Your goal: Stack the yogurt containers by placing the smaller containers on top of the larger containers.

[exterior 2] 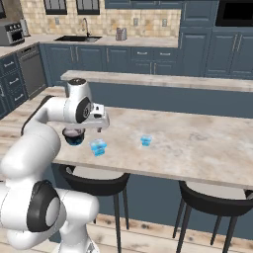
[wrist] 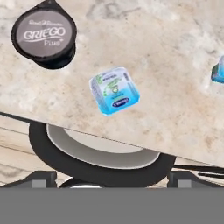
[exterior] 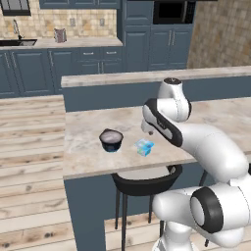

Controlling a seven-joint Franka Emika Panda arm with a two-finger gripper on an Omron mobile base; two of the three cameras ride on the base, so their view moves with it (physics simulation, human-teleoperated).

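On the marble counter [exterior: 98, 147] sit all three yogurt pots, none stacked yet. Dark round tub [exterior: 111, 140] is left of centre in the left base view, with the bigger light-blue cup [exterior: 144, 147] just to its right, close but not touching. From the right base view the tub [exterior 2: 74, 136] sits at the left, partly tucked behind the robot's hand, the bigger cup [exterior 2: 98, 147] is right next to it near the front edge, and the tiny blue cup [exterior 2: 146, 141] is off toward the middle of the frame, well apart from the other two.

Hand camera looks down on them: tub [wrist: 44, 37] in the upper left with "GRIEGO" on its lid, bigger cup [wrist: 114, 91] dead centre, upright with its label facing up, and a sliver of the tiny cup [wrist: 218, 71] at the right edge. A black stool [wrist: 96, 159] with a pale seat pokes out below the counter edge.

Gripper [wrist: 112, 179] hangs above the counter's front edge, over the stool, fingers spread wide and holding nothing. Fingertips [wrist: 41, 179] show at the bottom left and right of the hand view, clear of every pot.
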